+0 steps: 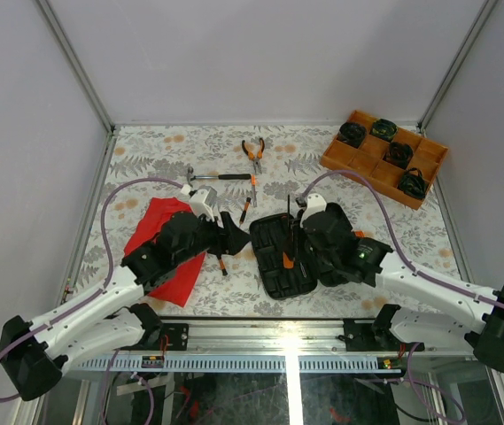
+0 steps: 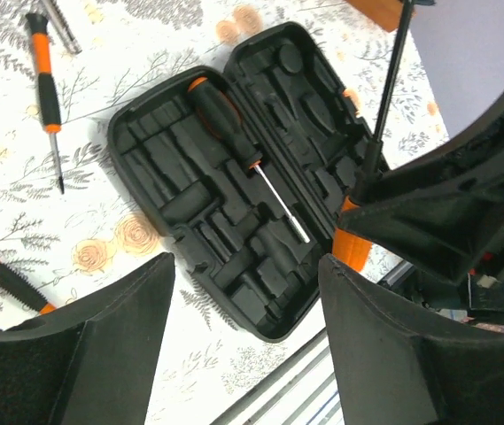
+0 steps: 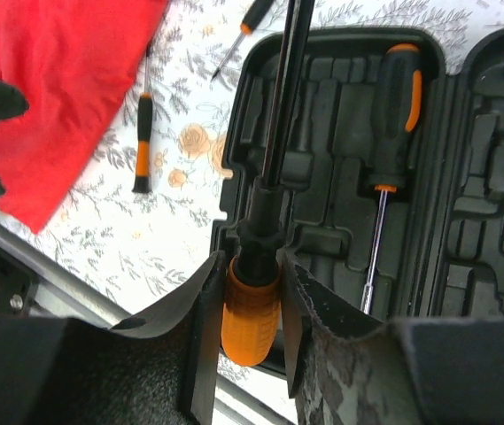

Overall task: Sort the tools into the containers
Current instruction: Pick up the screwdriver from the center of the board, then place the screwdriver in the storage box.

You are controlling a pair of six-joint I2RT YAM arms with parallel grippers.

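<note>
We've got one screwdriver [image 2: 234, 133] snug in its slot in the open case [image 1: 274, 266] at the near edge of the tabletop [image 1: 145, 150]. The right hand [image 3: 250, 288] pinches a second screwdriver [image 3: 265, 208] by its orange butt, shaft out over the case, likely to line it with a free slot. The left hand [image 2: 244, 266] hovers wide and empty, pliers [image 1: 252, 150] and hammer [image 1: 216, 177] waiting behind.
</note>
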